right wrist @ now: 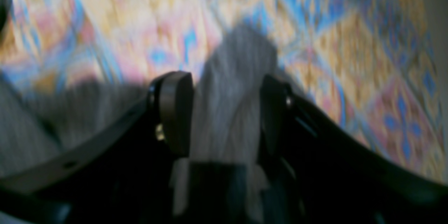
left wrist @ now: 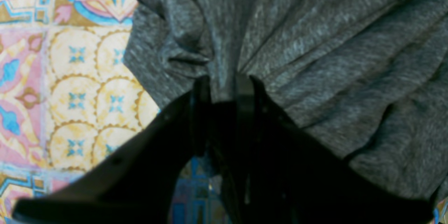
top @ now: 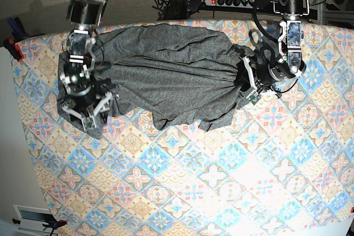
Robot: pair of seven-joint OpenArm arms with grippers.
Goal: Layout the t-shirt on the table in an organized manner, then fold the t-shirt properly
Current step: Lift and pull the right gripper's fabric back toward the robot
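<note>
- Two grippers, one at each end of one shirt.
- Left gripper (left wrist: 224,87): black jaws clenched on a gathered bunch of the shirt (left wrist: 315,52); pleats fan out from the pinch across the wrist view.
- In the base view this gripper (top: 247,84) sits at the shirt's right end, where the cloth narrows to a bunched tip.
- Right gripper (right wrist: 225,112): its two black pads stand well apart, with a fat strip of grey cloth (right wrist: 231,105) running up between them; the view is motion-blurred, so whether the pads press the cloth I cannot tell.
- In the base view that gripper (top: 87,115) is at the shirt's left end, over a dark fold of fabric.
- One shirt (top: 166,75): dark heather-grey knit, soft and wrinkled, stretched sideways between the two arms along the table's far side, its near edge sagging in an uneven lobe.
- One table (top: 210,181), covered by a cloth of blue, pink and cream diamond tiles with floral motifs; the near half lies bare.
- Off the near-left corner, a box-like device with cables.
</note>
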